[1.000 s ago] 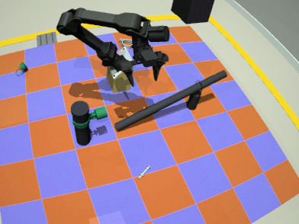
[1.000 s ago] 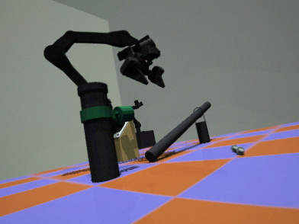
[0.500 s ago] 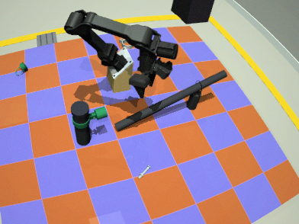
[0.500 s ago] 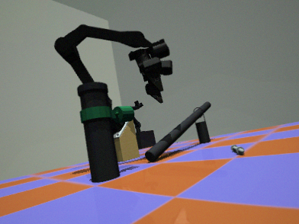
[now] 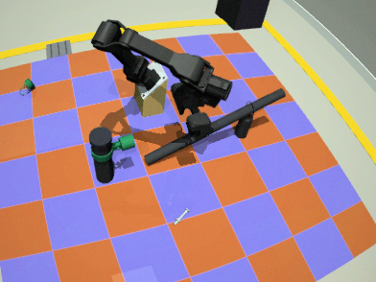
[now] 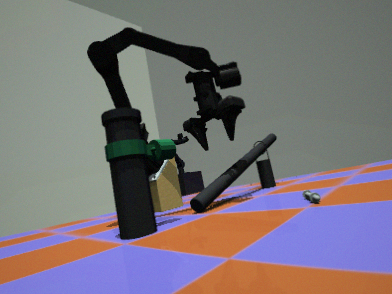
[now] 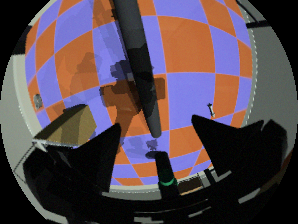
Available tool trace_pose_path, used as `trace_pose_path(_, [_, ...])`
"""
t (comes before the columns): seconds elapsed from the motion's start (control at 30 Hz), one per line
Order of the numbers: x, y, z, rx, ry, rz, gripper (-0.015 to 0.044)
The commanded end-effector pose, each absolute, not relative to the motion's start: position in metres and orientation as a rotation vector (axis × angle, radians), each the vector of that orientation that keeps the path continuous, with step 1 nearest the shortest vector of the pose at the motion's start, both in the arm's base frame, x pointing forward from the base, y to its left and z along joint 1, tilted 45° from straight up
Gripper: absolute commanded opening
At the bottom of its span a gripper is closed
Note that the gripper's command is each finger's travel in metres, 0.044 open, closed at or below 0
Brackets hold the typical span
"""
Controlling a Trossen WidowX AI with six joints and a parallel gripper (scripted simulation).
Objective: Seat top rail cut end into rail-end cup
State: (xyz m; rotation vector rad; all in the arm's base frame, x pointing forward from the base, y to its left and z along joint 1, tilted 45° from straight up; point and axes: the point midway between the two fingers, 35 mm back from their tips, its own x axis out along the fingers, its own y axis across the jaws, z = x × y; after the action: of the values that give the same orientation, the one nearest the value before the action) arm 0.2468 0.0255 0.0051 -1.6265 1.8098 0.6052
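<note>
The dark rail (image 5: 168, 150) (image 6: 215, 189) (image 7: 132, 30) slopes, its near end low at the floor, apart from the green rail-end cup (image 5: 127, 141) (image 6: 163, 149). Its upper part passes through the wire loop on the short black post (image 5: 244, 127) (image 6: 266, 173). The cup sticks out from the green brace band (image 5: 102, 157) (image 6: 125, 150) (image 7: 167, 182), up near the cap of the big black post (image 5: 105, 172) (image 6: 132, 200). My gripper (image 6: 219, 144) (image 7: 156, 121) is open and empty, pointing down above the rail. In the top view its fingertips are hard to make out.
A tan block (image 5: 152, 102) (image 6: 167, 192) with a white top plate stands behind the big post. A small white bone-shaped piece (image 5: 181, 216) (image 6: 311, 197) (image 7: 211, 110) lies on the floor. A green fitting (image 5: 30, 85) lies far left, and a dark box (image 5: 242, 13) stands at the back.
</note>
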Motion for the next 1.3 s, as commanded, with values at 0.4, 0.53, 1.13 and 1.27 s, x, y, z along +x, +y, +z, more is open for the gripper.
trace_pose_path(0.4, [0.244,-0.001,-0.029,-1.663,1.839,0.745,0.044])
trace_pose_path(0.53, [0.244,-0.001,-0.029,-1.663,1.839,0.745,0.044])
trace_pose_path(1.13, [0.243,-0.019,-0.048,-1.663,1.838,0.745,0.044])
trace_pose_path(1.27, [0.243,-0.024,-0.053,-1.663,1.838,0.745,0.044])
